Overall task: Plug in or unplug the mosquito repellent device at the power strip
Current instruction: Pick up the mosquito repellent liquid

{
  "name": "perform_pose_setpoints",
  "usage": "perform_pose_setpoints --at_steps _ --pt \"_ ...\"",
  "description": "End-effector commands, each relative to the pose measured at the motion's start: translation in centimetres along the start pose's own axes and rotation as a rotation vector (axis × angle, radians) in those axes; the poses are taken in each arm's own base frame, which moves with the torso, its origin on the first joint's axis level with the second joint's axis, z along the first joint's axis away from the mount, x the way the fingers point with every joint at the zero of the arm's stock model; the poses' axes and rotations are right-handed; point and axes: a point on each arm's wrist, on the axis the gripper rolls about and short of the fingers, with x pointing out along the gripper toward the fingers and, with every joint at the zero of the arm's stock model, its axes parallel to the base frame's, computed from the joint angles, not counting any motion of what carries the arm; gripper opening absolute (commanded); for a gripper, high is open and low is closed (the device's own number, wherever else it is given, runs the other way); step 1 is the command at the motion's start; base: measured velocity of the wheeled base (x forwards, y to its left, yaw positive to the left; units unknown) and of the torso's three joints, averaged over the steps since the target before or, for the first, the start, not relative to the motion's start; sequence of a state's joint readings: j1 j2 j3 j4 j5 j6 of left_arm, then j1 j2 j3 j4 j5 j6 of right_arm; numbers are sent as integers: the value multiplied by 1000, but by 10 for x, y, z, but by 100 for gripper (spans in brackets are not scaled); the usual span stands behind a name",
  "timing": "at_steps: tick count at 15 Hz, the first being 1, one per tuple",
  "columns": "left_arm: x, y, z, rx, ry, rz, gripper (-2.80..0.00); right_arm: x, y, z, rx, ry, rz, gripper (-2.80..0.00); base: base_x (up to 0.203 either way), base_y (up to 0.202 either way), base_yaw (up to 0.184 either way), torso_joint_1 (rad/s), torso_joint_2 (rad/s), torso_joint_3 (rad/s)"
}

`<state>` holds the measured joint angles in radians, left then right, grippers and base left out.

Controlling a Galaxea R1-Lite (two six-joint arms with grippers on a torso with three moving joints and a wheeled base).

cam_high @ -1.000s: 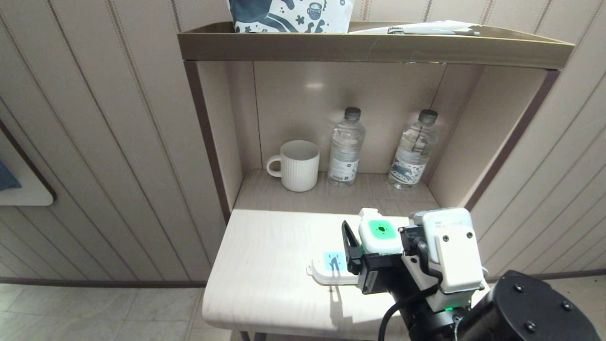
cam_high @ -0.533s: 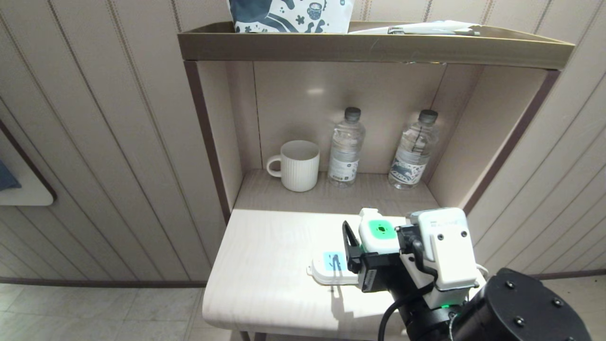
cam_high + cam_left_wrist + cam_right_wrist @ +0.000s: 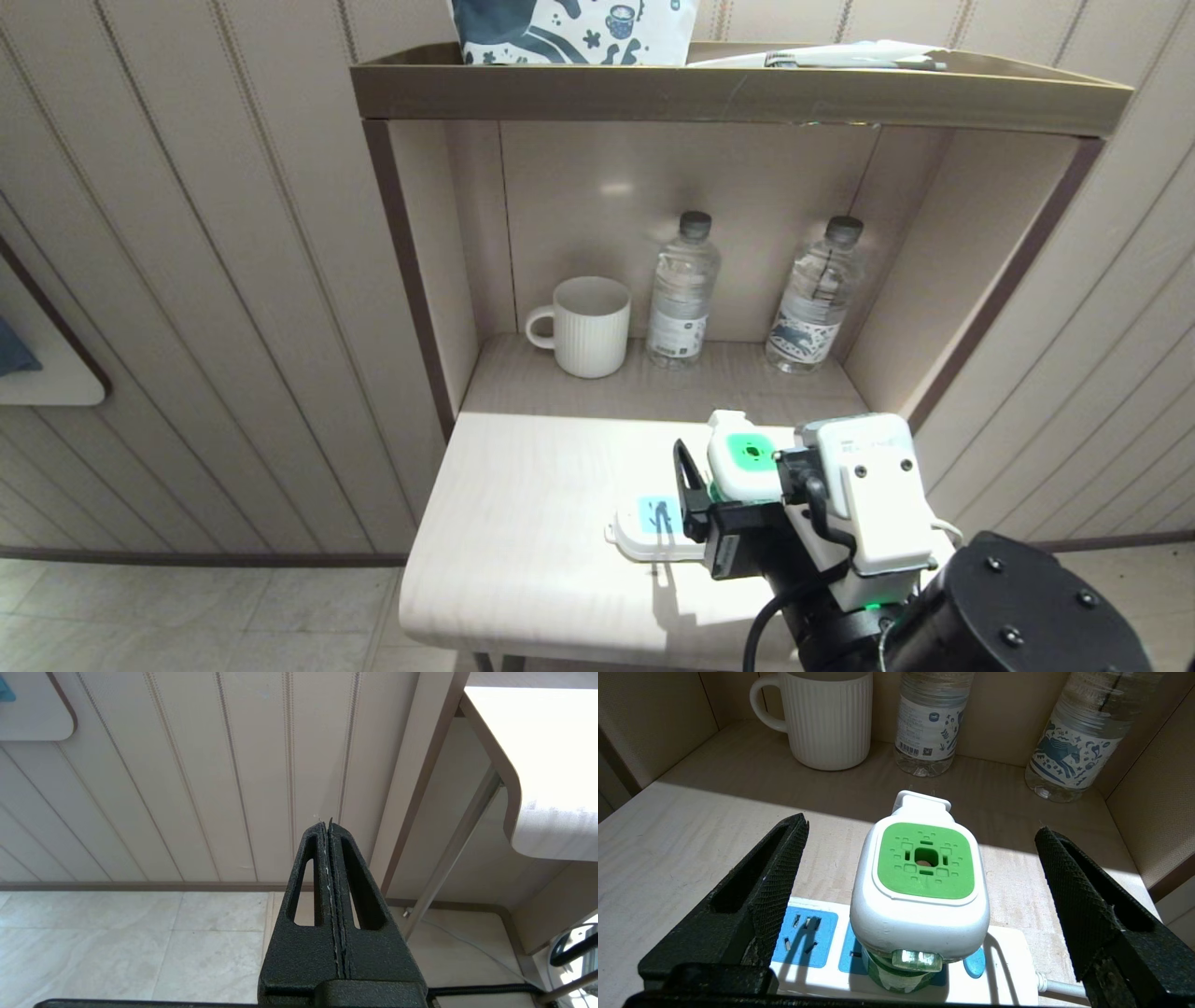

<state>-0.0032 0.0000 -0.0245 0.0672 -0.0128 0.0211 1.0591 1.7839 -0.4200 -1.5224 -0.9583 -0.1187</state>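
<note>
My right tool (image 3: 920, 896) spread wide around the mosquito repellent device (image 3: 922, 882), untouched, standing on the power strip (image 3: 1008, 970), desk (image 3: 523, 523)

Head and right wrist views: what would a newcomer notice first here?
The mosquito repellent device, green-faced, standing on the power strip at the table's front. The right gripper straddles it with fingers wide open, not touching. Behind, a mug and two water bottles sit in the alcove.
</note>
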Motion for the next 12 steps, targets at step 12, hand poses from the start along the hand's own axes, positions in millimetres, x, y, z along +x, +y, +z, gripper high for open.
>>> perform_pose_setpoints --at_steps 12 --pt "0 0 0 0 0 1 -280 -2 -3 -1 85 -13 -11 0 0 0 0 0 0 0"
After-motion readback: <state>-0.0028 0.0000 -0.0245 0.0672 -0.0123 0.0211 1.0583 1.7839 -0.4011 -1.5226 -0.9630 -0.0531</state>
